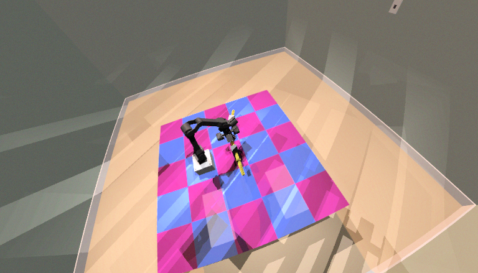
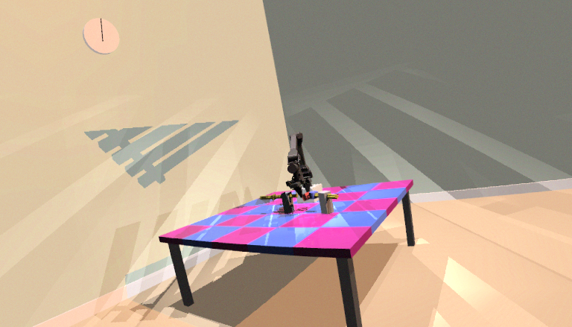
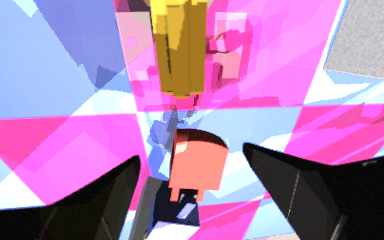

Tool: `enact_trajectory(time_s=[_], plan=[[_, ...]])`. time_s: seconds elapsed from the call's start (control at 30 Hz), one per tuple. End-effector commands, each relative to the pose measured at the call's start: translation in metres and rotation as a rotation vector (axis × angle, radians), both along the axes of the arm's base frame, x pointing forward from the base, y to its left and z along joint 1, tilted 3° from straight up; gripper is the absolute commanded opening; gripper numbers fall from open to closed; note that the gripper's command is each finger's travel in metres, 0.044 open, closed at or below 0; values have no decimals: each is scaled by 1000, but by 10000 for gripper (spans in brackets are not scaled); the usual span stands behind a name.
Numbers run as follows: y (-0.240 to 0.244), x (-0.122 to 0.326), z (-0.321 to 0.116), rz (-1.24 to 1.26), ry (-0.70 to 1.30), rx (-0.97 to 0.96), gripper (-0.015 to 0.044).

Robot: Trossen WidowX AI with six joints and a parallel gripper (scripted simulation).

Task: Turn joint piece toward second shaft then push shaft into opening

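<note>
The orange-red joint piece [image 3: 197, 165] [image 2: 306, 196] shows in the wrist view with its dark opening facing roughly toward the yellow second shaft [image 3: 185, 55] [image 1: 240, 166] [image 2: 269, 197]. A gap separates them, and the shaft's end sits slightly left of the opening. My gripper [image 3: 193, 153] is open and empty, with one finger on each side of the joint piece; height and contact are unclear. A blue hinge part [image 3: 172, 207] lies behind the joint piece. The second shaft runs through its block [image 1: 234, 147] [image 2: 287, 203]. The first shaft [image 1: 233, 112] [image 2: 334, 196] is in the other block [image 2: 325, 203].
The arm's white base [image 1: 204, 167] stands to the left of the shafts in the top view. Both blocks stand on the pink and blue checkered table [image 1: 295, 185] [image 2: 269, 237]. The arm reaches over the space between the blocks.
</note>
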State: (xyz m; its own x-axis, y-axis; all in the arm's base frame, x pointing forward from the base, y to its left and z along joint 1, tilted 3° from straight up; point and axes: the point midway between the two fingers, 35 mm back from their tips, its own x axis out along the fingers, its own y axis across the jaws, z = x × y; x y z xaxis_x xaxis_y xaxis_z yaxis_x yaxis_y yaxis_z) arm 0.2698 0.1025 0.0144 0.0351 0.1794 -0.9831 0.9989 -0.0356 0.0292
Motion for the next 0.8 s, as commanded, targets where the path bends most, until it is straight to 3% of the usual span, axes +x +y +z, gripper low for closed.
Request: enact_trajectory(time_s=[0.0,0.77], plan=[[2,4,13,143,-25,-25,440],[8,8,80,926,-82,-129,440]])
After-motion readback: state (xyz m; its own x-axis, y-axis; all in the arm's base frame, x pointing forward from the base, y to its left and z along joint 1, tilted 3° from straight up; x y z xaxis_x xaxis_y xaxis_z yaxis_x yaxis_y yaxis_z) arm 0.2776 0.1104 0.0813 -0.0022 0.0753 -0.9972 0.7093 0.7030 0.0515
